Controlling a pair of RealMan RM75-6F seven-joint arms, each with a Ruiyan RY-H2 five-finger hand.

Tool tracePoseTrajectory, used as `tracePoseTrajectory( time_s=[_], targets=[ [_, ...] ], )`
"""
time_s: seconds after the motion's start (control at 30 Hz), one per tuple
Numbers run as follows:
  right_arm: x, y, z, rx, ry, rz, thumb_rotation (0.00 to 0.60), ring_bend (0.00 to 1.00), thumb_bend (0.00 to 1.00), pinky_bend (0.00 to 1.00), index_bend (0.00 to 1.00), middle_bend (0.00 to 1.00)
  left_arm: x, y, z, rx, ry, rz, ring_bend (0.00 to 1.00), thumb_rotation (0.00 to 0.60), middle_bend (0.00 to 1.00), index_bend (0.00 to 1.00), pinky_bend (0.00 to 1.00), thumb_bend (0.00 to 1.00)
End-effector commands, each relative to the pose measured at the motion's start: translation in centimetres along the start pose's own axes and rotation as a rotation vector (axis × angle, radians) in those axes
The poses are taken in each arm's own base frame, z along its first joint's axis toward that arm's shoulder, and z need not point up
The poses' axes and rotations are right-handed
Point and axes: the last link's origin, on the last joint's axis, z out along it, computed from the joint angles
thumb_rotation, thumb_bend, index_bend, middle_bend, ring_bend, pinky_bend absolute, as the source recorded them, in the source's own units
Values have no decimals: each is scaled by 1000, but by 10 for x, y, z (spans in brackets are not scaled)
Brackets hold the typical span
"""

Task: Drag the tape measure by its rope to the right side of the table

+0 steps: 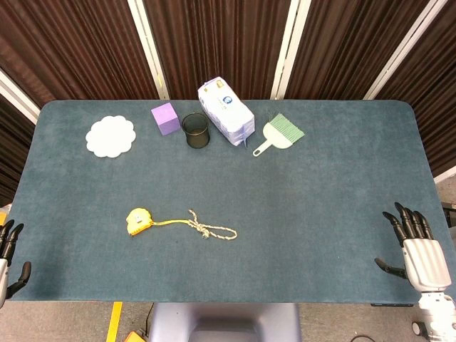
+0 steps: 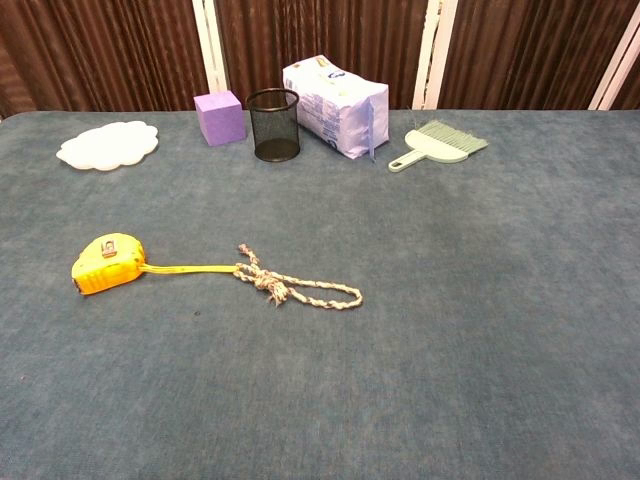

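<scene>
Two hands show only in your head view, and only the left one is partly cut off: your left hand (image 1: 8,256) sits at the frame's left edge beside the near corner of the table (image 1: 320,214), with just its dark fingers and part of the palm visible; your right hand (image 1: 417,253) rests at the near right edge, fingers spread apart and holding nothing. Your left fingers also look apart and empty (the crop hides the rest). The chest view shows neither hand.

The yellow tape measure (image 2: 108,263) lies left of centre on the table, its yellow blade pulled out a little to the knotted rope (image 2: 295,287), which trails to the right in a loop.

Along the far edge stand a white scalloped mat (image 2: 108,144), a purple cube (image 2: 220,117), a black mesh cup (image 2: 273,124), a white-and-blue tissue pack (image 2: 335,105) whose printing is too small to read, and a green hand brush (image 2: 438,144).
</scene>
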Motion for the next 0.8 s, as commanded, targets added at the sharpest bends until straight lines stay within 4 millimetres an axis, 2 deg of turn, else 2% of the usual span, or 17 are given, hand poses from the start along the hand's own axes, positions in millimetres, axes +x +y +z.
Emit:
tracePoseTrajectory(
  time_s=[0.03, 0.5, 0.8],
  targets=[
    [-2, 0, 0, 2, -6, -7, 600, 48, 215, 0, 241, 79, 1, 1, -1, -3, 6, 0, 0, 600, 0, 45, 98, 467],
    [-1, 0, -2, 4, -4, 2, 600, 48, 214, 0, 242, 79, 1, 3, -4, -11, 2, -2, 0, 600, 0, 45, 98, 467],
    [-6, 0, 5, 49, -32, -7, 600, 48, 215, 0, 244, 79, 1, 5, -4, -10, 7, -9, 0, 600, 0, 45, 99, 466]
  ],
)
